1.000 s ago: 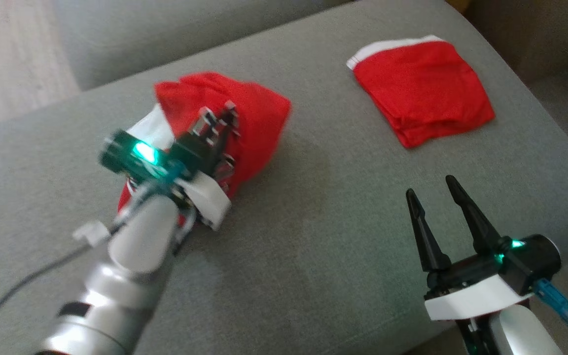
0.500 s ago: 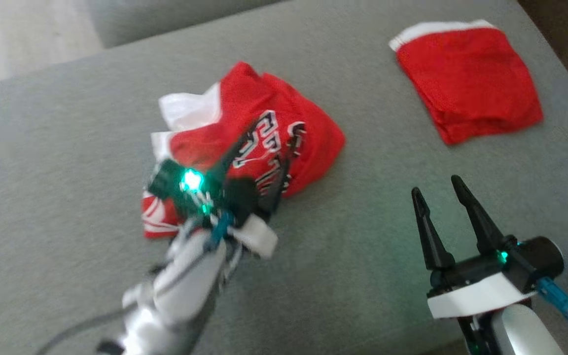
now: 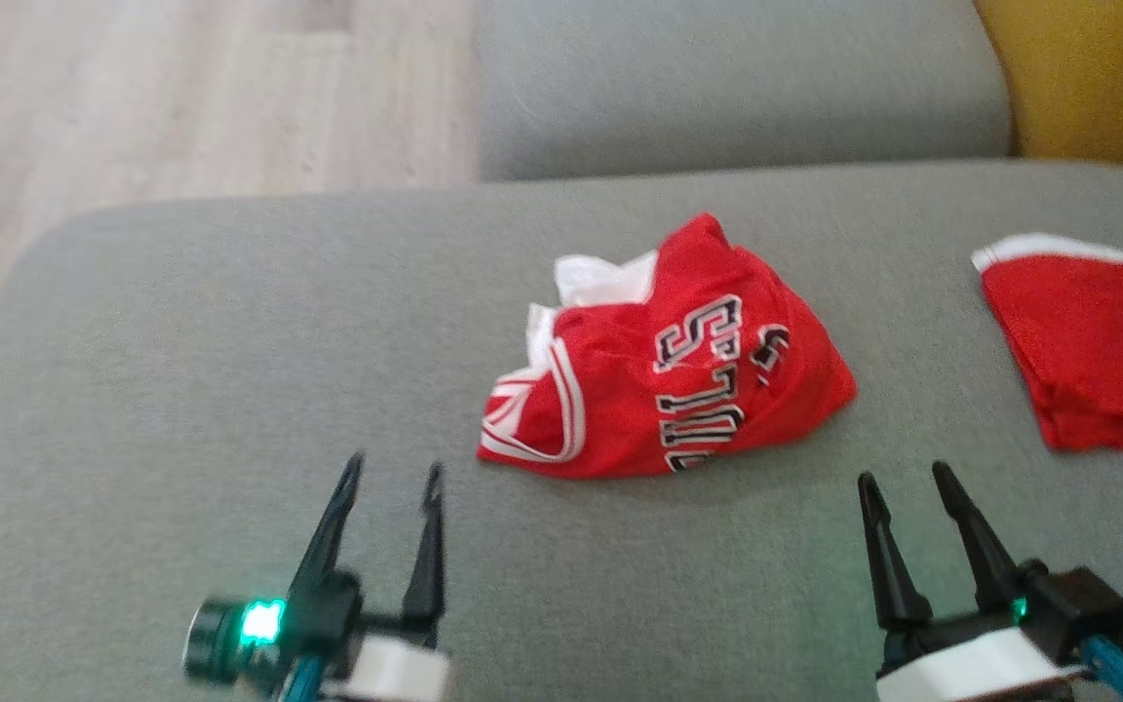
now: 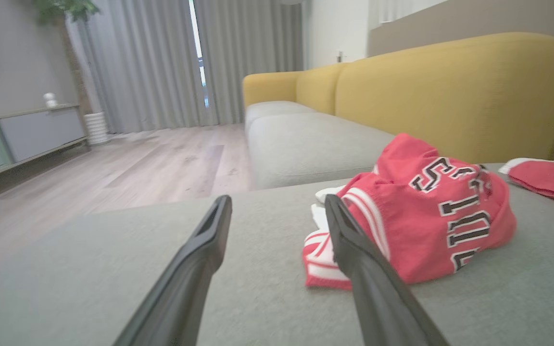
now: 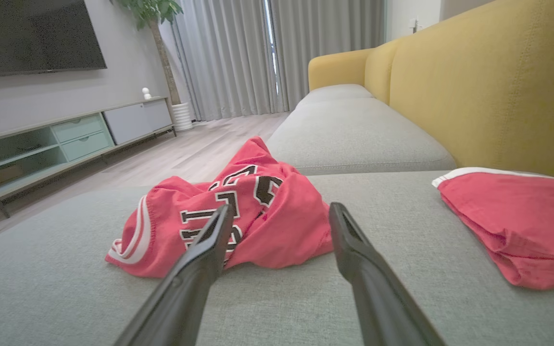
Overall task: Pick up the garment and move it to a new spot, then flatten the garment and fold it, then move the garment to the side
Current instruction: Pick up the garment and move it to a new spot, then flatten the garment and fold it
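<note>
Jersey (image 3: 669,380) crumpled mid-cushion (image 3: 181,341), lying loose, ready for flattening. L gripper (image 3: 397,462) & R gripper (image 3: 903,472): fingers spread, nothing pinched, poised nr front edge. Folded red item (image 3: 1098,341) at right edge, out of way.

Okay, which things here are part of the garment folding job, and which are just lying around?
In the job:
crumpled red jersey with lettering
grey sofa cushion under it
left gripper, open
right gripper, open

Lying about:
folded red garment at the right
yellow sofa back
TV cabinet across the room
</note>
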